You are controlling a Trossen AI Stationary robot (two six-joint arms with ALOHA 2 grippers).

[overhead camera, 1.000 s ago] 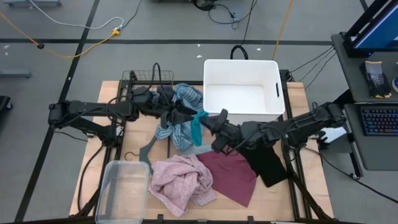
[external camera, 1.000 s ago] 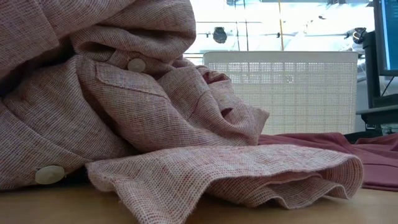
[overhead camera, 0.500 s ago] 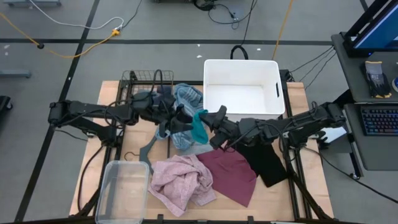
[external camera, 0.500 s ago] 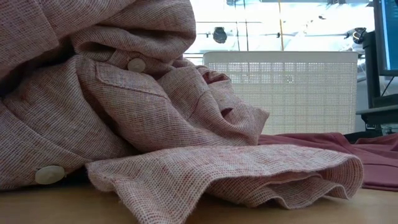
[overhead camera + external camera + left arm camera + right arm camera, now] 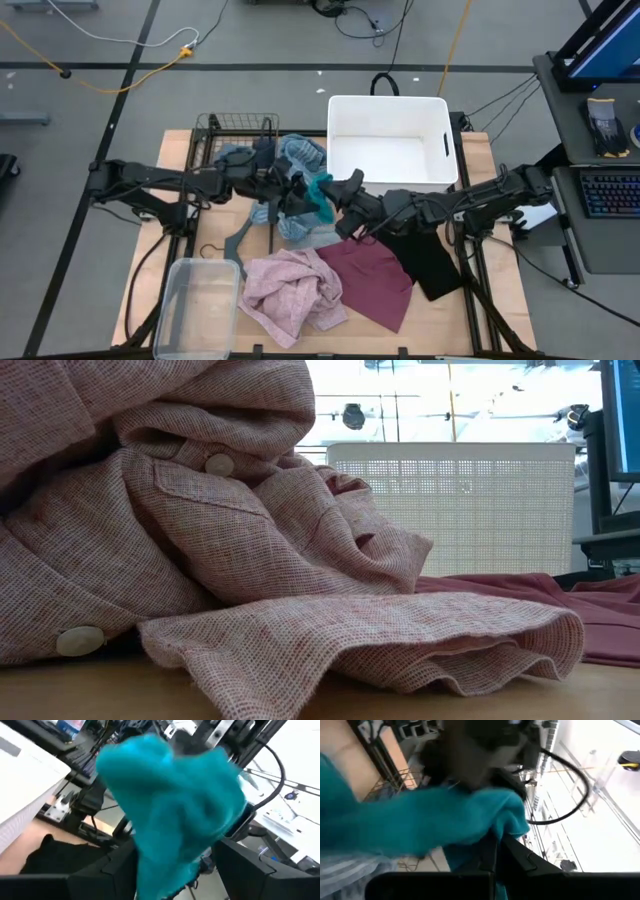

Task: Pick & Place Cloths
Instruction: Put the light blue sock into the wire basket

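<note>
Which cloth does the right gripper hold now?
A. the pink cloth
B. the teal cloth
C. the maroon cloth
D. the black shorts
B: the teal cloth sits pinched in the right gripper, with the left gripper still open around it, and it fills both wrist views, while the pink cloth, maroon cloth and black shorts lie on the table.

Teal cloth (image 5: 320,195) aloft above heaped cloths (image 5: 300,225)

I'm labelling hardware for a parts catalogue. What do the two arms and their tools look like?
Both arms are dark, near black, slim and jointed, with thin black cables looped along them. The left tool and right tool are black. The wrist views show broad, angular black fingers. No markings are legible.
</note>
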